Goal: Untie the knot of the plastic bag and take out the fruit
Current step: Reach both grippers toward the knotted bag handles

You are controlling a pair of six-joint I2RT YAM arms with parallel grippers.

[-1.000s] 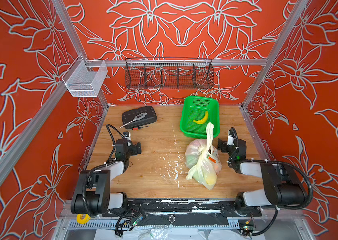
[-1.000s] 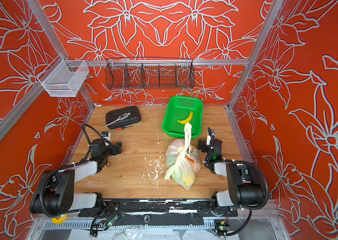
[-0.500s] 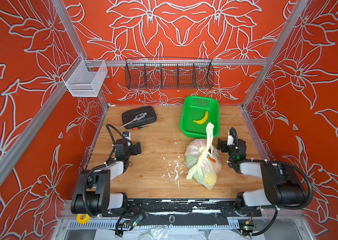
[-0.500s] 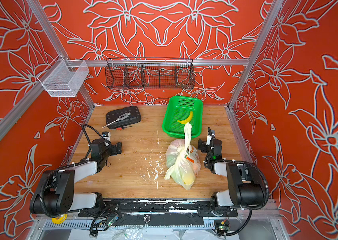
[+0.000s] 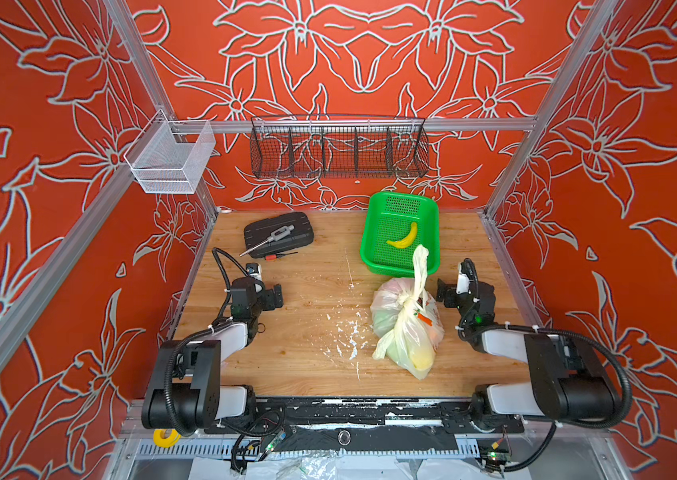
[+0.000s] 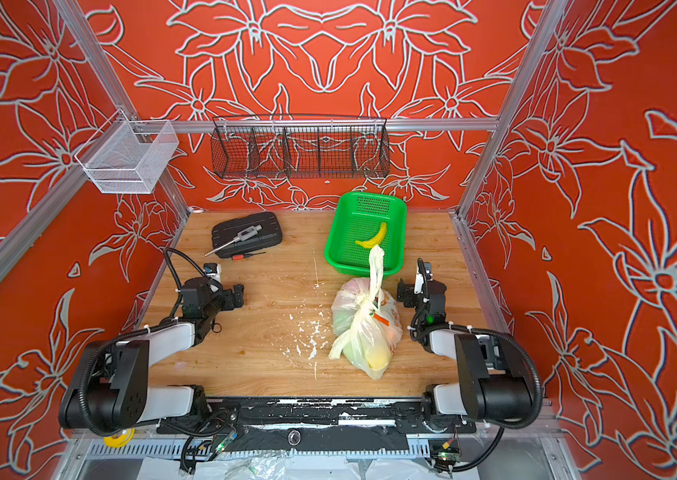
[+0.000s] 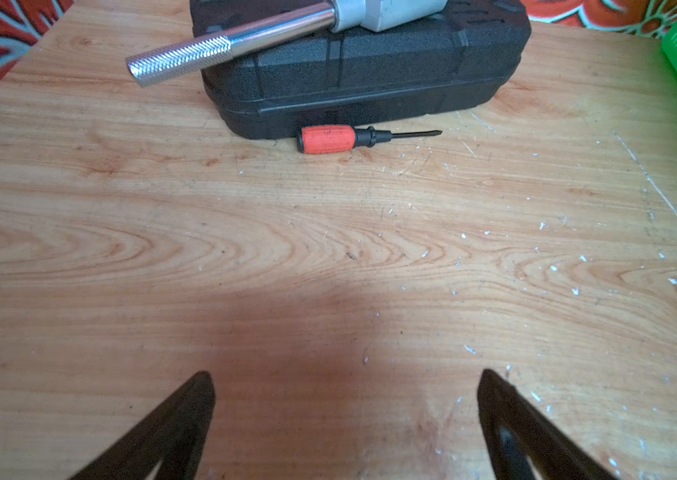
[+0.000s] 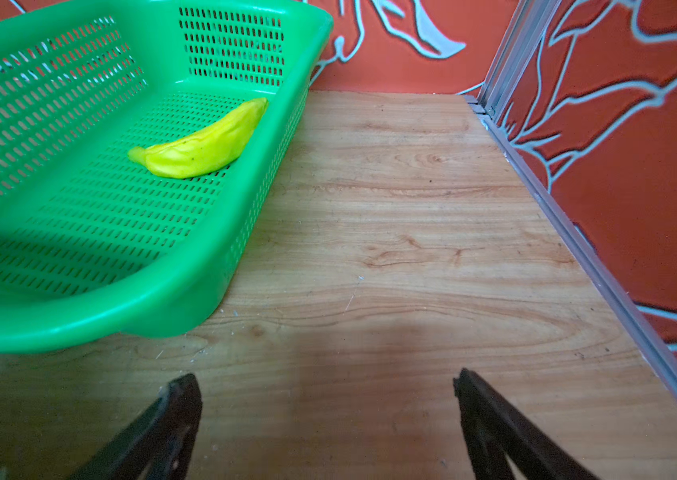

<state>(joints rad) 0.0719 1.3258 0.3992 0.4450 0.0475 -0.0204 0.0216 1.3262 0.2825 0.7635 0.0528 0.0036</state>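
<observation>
A green basket [image 5: 375, 232] sits at 1 o'clock on the tabletop [image 5: 311, 365] with a yellow banana [image 5: 404, 237] lying in it. At 11 o'clock a black case [image 5: 299, 232] carries a metal tool [image 5: 272, 239], and a red-handled screwdriver [image 7: 336, 139] lies against the case's near edge. The plastic bag [image 5: 405, 332] lies at 4 o'clock, just in front of the basket. Its knot [image 5: 407, 300] is bunched on top, and one handle loop stands up so that it overlaps the basket's near rim in both top views. The fruit [image 5: 422, 358] shows through the thin plastic as yellow, green and orange shapes. White flecks [image 5: 345, 336] are scattered at the centre, which is otherwise open wood between the two arms. The right side wall [image 8: 619, 249] runs close along the 3 o'clock edge. The left hand [image 7: 345, 376] hovers at 9 o'clock, well apart from the bag, fingers spread wide and holding nothing. The right hand [image 8: 325, 376] is just beside the bag at its 2 o'clock, also spread wide and empty, facing the basket's corner.
</observation>
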